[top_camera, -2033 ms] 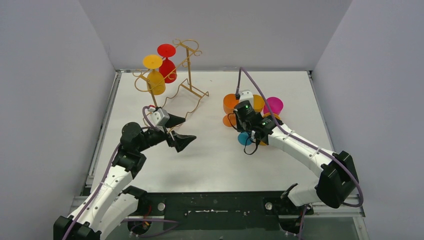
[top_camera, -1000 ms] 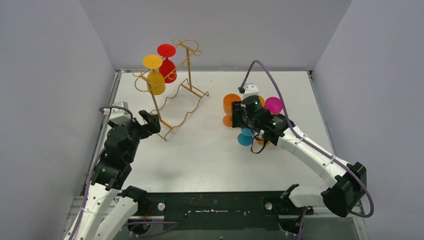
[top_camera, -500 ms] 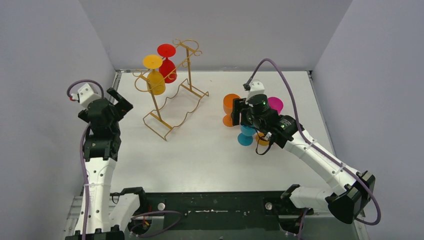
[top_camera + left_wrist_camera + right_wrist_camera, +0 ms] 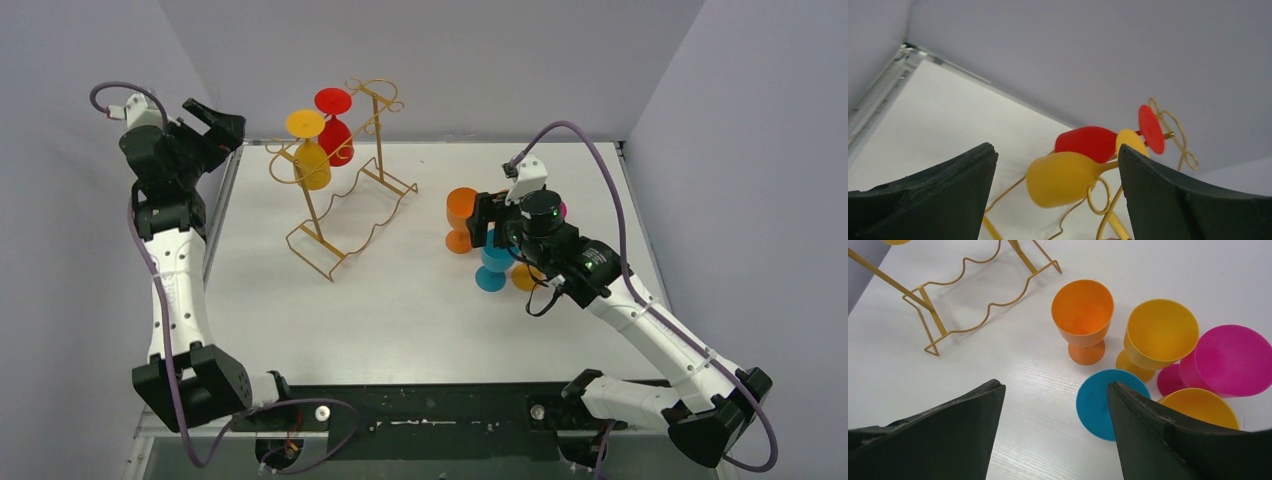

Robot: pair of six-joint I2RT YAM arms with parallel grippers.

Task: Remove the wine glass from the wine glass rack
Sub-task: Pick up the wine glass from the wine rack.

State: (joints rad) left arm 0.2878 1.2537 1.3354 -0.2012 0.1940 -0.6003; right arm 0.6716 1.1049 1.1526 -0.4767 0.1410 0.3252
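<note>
The gold wire wine glass rack (image 4: pixel 345 205) stands at the back left of the table. Two wine glasses hang upside down from its top hooks: a yellow one (image 4: pixel 312 165) and a red one (image 4: pixel 336 140). My left gripper (image 4: pixel 215 118) is raised high by the left wall, open, apart from the rack. In the left wrist view the yellow glass (image 4: pixel 1065 179) and the red glass (image 4: pixel 1088 143) show between the spread fingers of the left gripper (image 4: pixel 1057 149), still some way off. My right gripper (image 4: pixel 1055 385) is open near the loose glasses, holding nothing.
Right of the rack stand several loose glasses: orange (image 4: pixel 1083 315), yellow (image 4: pixel 1160 332), pink (image 4: pixel 1230 360), and a blue one (image 4: pixel 1098 402) with its open mouth facing the right wrist camera. The rack's wavy base (image 4: pixel 973 290) lies left of them. Grey walls close in three sides.
The left arm has swung from beside the rack's base up and back to the left wall. The right gripper has opened wider and drawn back above the blue glass.
</note>
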